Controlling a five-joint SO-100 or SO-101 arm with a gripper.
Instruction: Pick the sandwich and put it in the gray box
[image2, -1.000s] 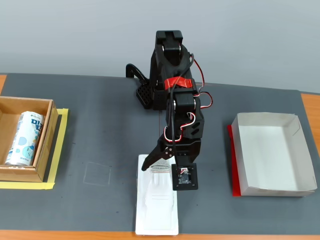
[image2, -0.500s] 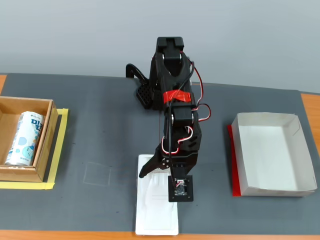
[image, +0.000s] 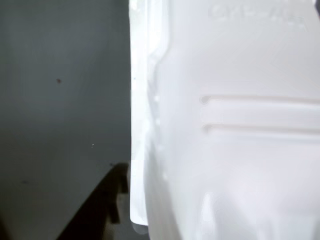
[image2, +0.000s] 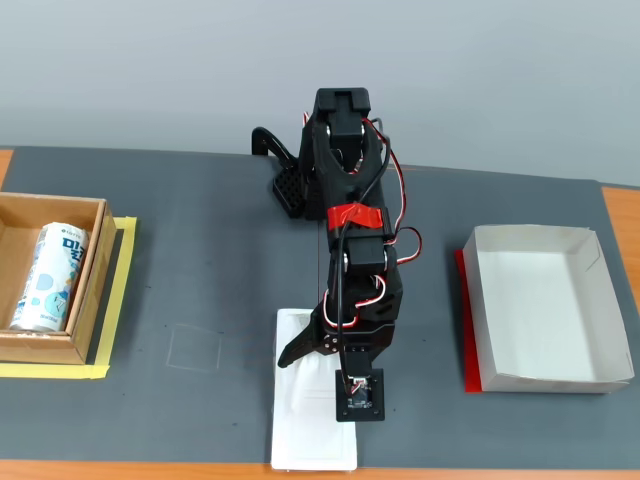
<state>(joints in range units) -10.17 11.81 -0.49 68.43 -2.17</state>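
The sandwich (image2: 305, 425) is a long white plastic-wrapped package lying lengthwise on the dark mat near the front edge. Its far half is covered by the arm in the fixed view. My gripper (image2: 318, 375) hangs low over it, open. One black finger (image2: 292, 354) sticks out at the package's left edge, and the other is hidden under the wrist camera. In the wrist view the sandwich (image: 235, 130) fills the right side, very close, with one dark finger (image: 102, 207) beside its left edge over the mat. The gray box (image2: 480, 330) stands at the right with nothing in it.
A brown cardboard box (image2: 88, 290) at the left edge holds a blue-and-white can (image2: 48, 277) and sits on yellow tape (image2: 122, 290). The arm's base (image2: 298, 188) stands at the back centre. A red strip (image2: 464, 330) runs along the gray box's left side.
The arm has dropped, bringing the gripper lower over nearly the same spot on the sandwich. The jaws have stayed open. The sandwich has not moved.
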